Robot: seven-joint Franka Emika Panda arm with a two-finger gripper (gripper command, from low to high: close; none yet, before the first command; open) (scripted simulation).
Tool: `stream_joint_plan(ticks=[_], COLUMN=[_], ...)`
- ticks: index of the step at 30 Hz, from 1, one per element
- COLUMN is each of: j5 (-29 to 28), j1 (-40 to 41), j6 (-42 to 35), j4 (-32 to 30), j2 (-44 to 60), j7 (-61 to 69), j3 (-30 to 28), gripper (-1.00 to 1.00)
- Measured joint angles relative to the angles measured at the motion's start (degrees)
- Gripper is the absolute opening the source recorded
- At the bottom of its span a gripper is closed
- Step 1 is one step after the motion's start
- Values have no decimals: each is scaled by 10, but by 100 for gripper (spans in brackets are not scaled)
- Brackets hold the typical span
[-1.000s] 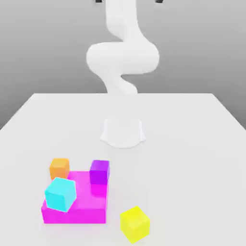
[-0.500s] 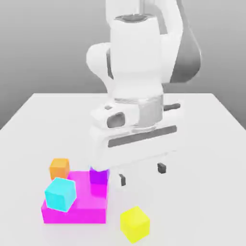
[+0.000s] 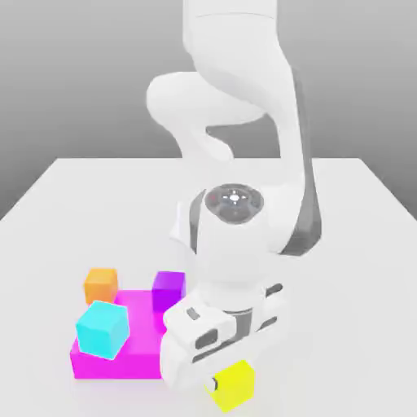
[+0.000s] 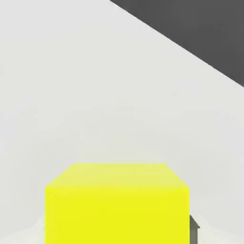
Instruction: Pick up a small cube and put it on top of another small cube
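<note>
step: grasp | claw [image 3: 218,383] over yellow cube [image 3: 234,384], I can't tell its opening | next: close, lift toward orange cube [image 3: 101,286]

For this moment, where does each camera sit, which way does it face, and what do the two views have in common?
Exterior view: off the arm, facing across the white table toward the arm's base; it takes in the arm, the hand lowered over the yellow cube, and the orange cube, cyan cube, purple cube and magenta block.
Hand view: on the hand, looking at the yellow cube close up, with a dark claw part beside it.
Shared: the yellow cube and table.
</note>
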State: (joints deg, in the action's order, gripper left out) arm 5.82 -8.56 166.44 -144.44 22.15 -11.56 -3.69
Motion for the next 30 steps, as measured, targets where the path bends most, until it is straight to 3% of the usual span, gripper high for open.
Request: stream_joint_plan(ticks=[9,22,24,29,30], j5=[-34,-138,-146,-132,-130], j1=[9,228,249,245,244], j6=[-115,-245,-240,-138,-123], j4=[-42,-167,-181,-199,-201], j2=[-157,-417,-426,-342,-328], j7=[-39,-189,-201,-192,-191], j3=[-46,-119,-126,-139,-141], gripper=[-100,-100,-100,-100,100])
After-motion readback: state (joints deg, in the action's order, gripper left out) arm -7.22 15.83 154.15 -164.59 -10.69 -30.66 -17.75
